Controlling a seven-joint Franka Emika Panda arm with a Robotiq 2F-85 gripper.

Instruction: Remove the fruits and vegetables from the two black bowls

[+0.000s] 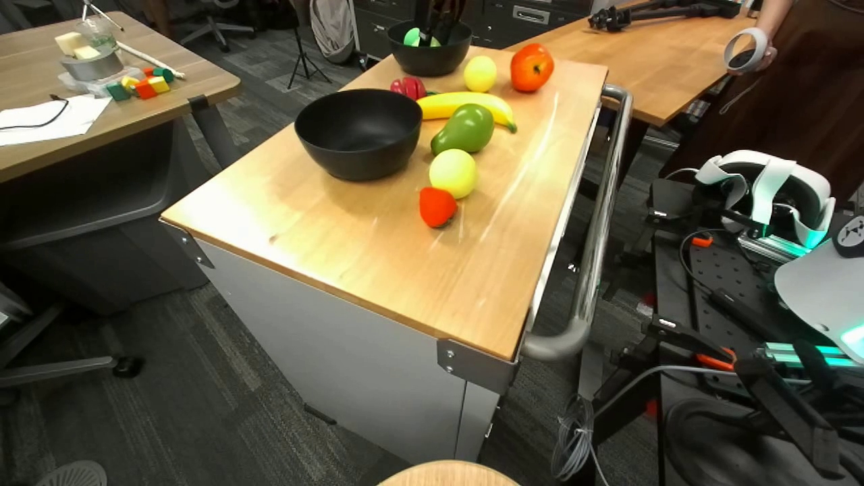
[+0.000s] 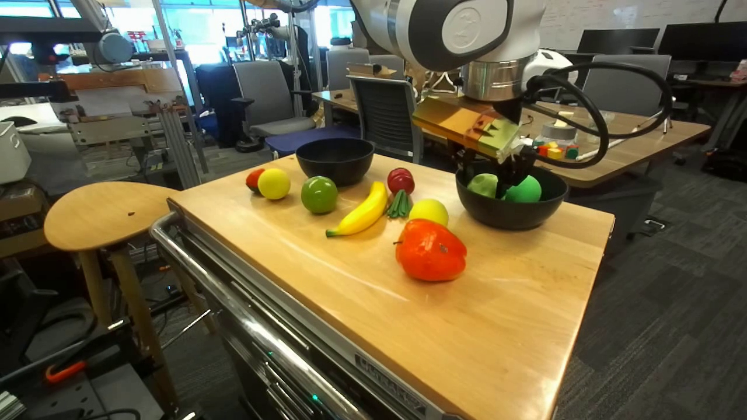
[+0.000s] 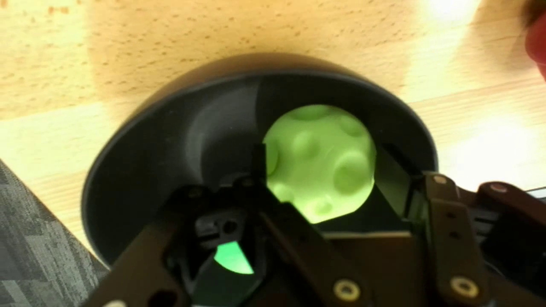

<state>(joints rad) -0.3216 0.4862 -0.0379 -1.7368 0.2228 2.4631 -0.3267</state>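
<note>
The far black bowl (image 1: 432, 66) holds a light-green bumpy ball (image 3: 320, 162) and a brighter green ball (image 2: 524, 189). My gripper (image 3: 322, 164) reaches down into this bowl, with its fingers apart on either side of the light-green ball. I cannot tell whether both fingers press on it. The brighter green ball lies outside the fingers, mostly hidden in the wrist view. The near black bowl (image 1: 358, 128) shows a bare inside. On the tabletop lie a banana (image 2: 362, 213), a green avocado (image 1: 466, 128), a strawberry (image 1: 437, 206), a radish (image 2: 401, 181) and an orange-red pepper (image 2: 432, 251).
Two yellow balls, one near the pepper (image 2: 429, 211) and one by the strawberry (image 2: 273, 184), also lie on the wooden cart top (image 2: 513, 303). A metal handle (image 1: 601, 243) runs along one side. The far bowl stands near the cart's edge. Another table (image 1: 40, 61) stands beside the cart.
</note>
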